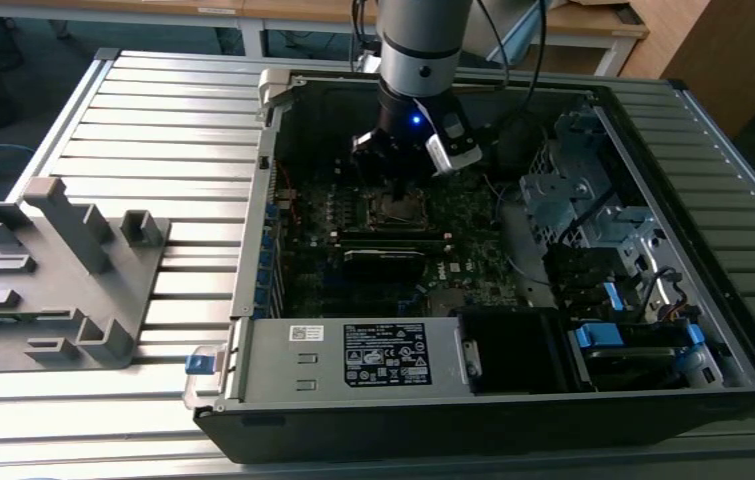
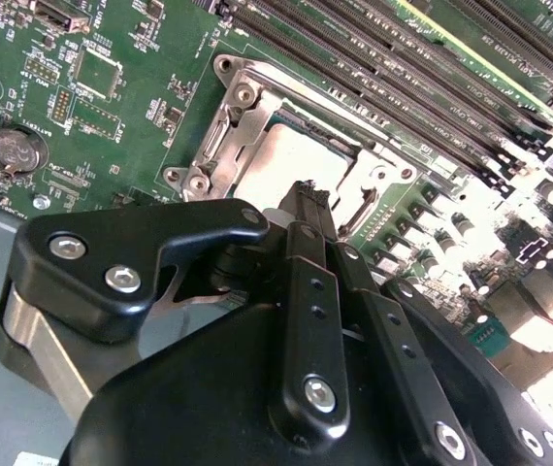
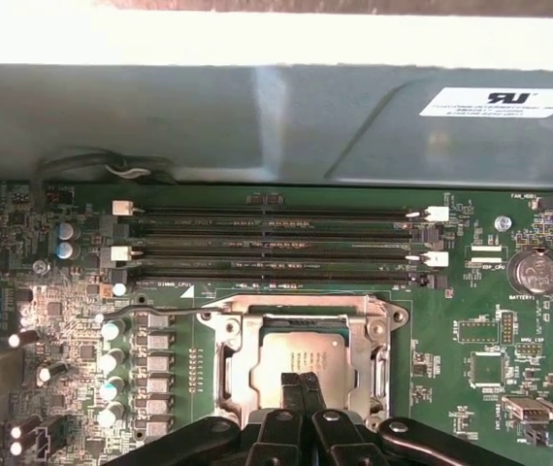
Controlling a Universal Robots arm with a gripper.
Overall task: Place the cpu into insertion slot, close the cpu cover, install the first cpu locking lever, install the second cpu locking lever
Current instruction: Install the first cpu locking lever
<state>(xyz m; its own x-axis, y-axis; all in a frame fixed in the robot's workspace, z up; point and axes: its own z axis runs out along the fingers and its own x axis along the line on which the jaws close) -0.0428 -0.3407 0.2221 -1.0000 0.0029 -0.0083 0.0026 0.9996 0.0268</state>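
The cpu (image 3: 301, 355) lies flat in the insertion slot (image 1: 397, 208), its dull grey top showing through the window of the cpu cover (image 3: 230, 364). The silver cover frame lies down around the chip, also seen in the second wrist view as cpu cover (image 2: 220, 131) around the cpu (image 2: 278, 160). My gripper (image 3: 301, 385) hangs right over the chip's edge with its two black fingers pressed together and nothing between them. In the second wrist view the gripper (image 2: 308, 192) tip points at the chip. In the exterior view the gripper (image 1: 397, 188) reaches down into the open case.
Long memory slots (image 3: 272, 243) run beside the socket, with a row of capacitors (image 3: 112, 359) and a coin battery (image 3: 534, 272) nearby. The case wall (image 3: 257, 126), the power supply (image 1: 350, 355) and a drive cage (image 1: 577, 190) hem in the board. A grey fixture (image 1: 57, 270) stands on the slatted table.
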